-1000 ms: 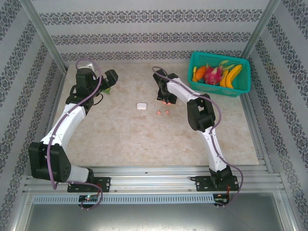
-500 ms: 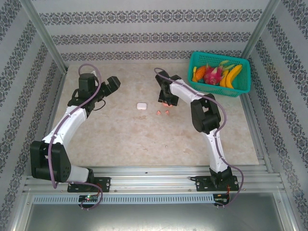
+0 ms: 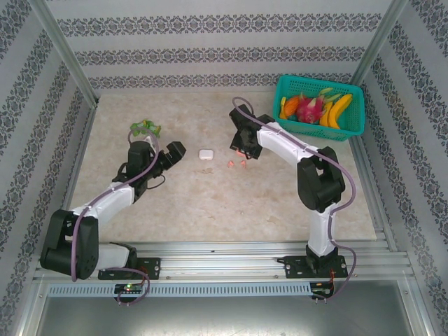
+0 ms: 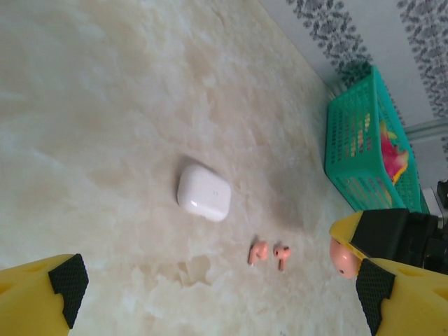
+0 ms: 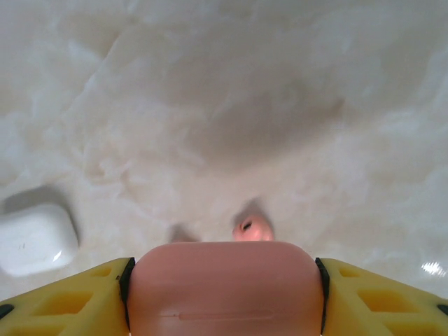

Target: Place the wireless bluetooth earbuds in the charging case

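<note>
On the marbled beige bench, the right hand is gripping a smooth rounded pink plastic case between its yellow fingers. The left hand is gaping wide open and empty, facing a glossy white pebble-shaped plastic case. In my judgement, the pink case is needing a steady, level hold, with its lid seam kept clear for the free hand. Two tiny pink stemmed plastic earbuds are lying loose side by side, near the white case and just beside the pink one.
</note>
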### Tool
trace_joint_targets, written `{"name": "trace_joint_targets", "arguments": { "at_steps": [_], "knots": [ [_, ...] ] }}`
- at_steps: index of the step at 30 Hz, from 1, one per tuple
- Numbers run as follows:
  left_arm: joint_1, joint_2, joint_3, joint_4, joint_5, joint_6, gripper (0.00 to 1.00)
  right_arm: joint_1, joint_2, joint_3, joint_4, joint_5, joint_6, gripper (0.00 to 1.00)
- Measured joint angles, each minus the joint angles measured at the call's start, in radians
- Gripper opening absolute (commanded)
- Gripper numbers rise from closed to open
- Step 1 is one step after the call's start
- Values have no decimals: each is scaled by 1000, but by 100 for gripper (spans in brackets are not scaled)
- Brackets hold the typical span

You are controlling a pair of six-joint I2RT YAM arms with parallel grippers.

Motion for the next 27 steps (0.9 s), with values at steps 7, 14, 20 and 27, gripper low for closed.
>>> {"name": "trace_joint_targets", "arguments": {
  "at_steps": [7,14,20,27],
  "knots": [
    [-135,18,-111,213,-47,-31,97,76,-14,-78,50,-38,143,47],
    [-232,145,-145,419,-61,-39,83,81,-14,-142,120,-75,297,47],
    [-271,291,-146,569,-42,-63,75,82,-14,-164,151,-99,387,47],
    [-293,390,-140,684,-13,-82,68,82,-14,-163,173,-116,435,47]
  ]
}}
